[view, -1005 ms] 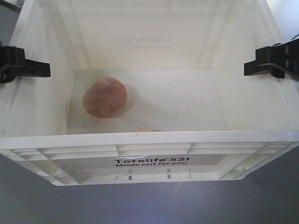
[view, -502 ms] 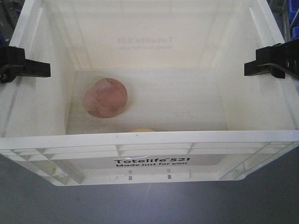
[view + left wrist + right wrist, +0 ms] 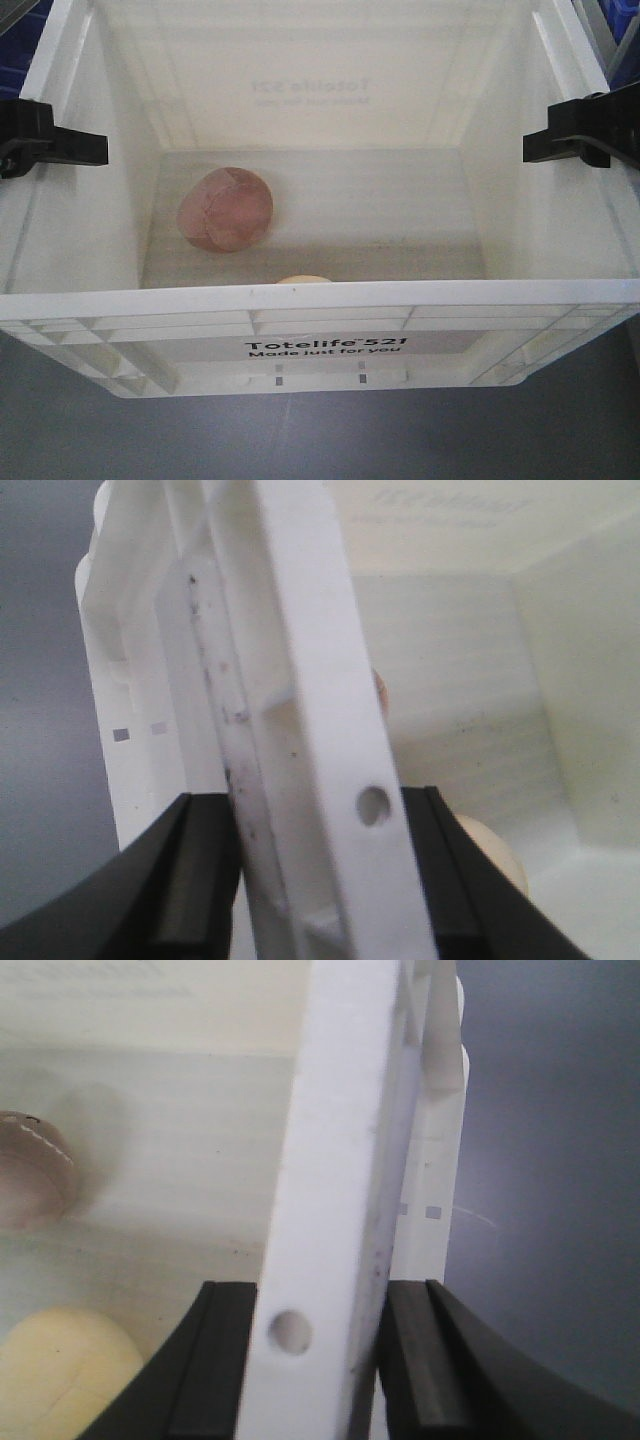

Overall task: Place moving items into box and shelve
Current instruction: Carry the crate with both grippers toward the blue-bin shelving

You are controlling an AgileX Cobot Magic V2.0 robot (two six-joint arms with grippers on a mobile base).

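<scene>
Grey surface under my white ribbed box [image 3: 320,297], printed "Totelife 521 Made just for you". Left pincer [image 3: 320,865] and right pincer [image 3: 318,1360] clamp its rim at nine and three o'clock.

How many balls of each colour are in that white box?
Pink ball: 1
Yellow ball: 1
Total inside the white box: 2
</scene>
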